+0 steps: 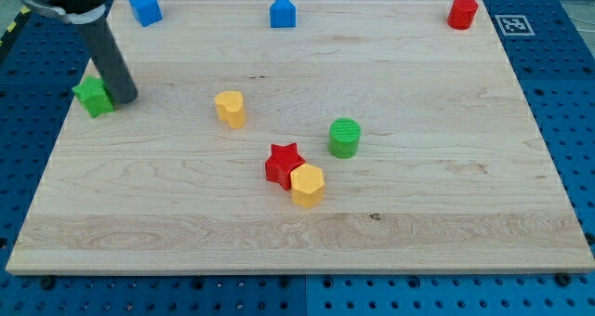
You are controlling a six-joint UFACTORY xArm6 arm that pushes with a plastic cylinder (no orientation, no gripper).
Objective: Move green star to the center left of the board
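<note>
Camera view, single frame.

Green star (93,95): at the board's (418,195) left edge, in its upper half, partly over the edge. Lies flat; most of it shows, only its right side hidden by the rod. No long axis can be made out, and which way it points cannot be told.

Arm: a dark rod (107,60) comes down from the view's top-left corner, leaning slightly toward the view's right as it descends. My tip (125,99) rests on the board against the star's right side, touching or just beside it. No jaws on this rig; the rod holds nothing, and merely abuts the star.

Other blocks:
- Blue cube (145,7): top edge, left part, above the rod.
- Blue house shape (283,12): top edge, near the middle.
- Red cylinder (462,12): top-right corner.
- Yellow heart-like block (230,108): left of centre, well apart from my tip.
- Green cylinder (344,138): just right of centre, upright, ribbed top.
- Red star (284,164): below centre.
- Yellow hexagon (308,184): touching the red star at its lower right.

Surroundings: pale wooden board on a blue perforated table (558,74); a black-and-white marker tag (513,24) just off the board's top-right corner.
</note>
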